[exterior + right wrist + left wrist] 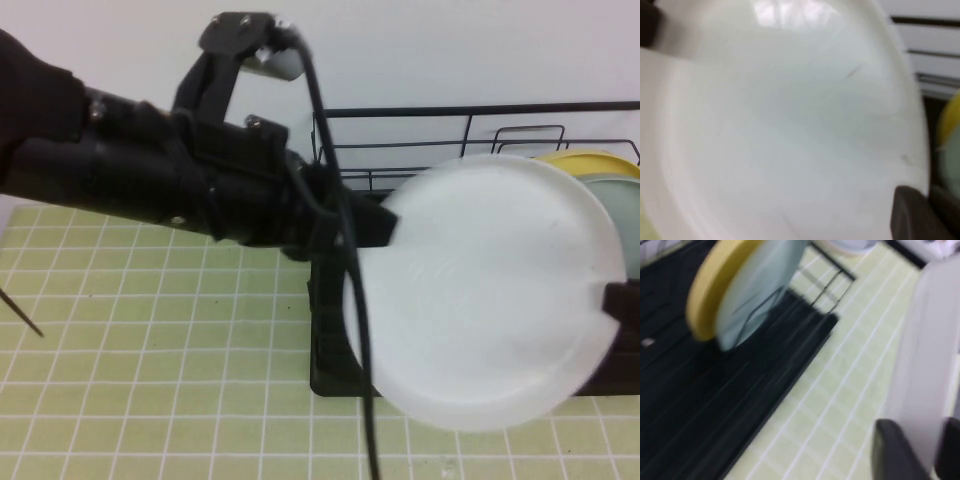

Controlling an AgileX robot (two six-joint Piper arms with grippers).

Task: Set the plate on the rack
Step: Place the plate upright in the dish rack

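A large white plate point(490, 290) is held upright over the black dish rack point(330, 370). My left gripper point(390, 225) is at the plate's left rim. In the left wrist view the left gripper point(920, 430) is shut on the rim of the white plate point(925, 355). My right gripper point(622, 300) is at the plate's right rim. In the right wrist view the right gripper point(925, 195) is shut on the rim of the white plate point(790, 125), which fills most of that view.
A yellow plate point(590, 160) and a pale blue-green plate point(615, 185) stand in the rack behind the white one. They also show as the yellow plate point(700, 300) and pale plate point(755, 290) on the black rack point(715, 405). A green gridded mat point(150, 350) covers the table.
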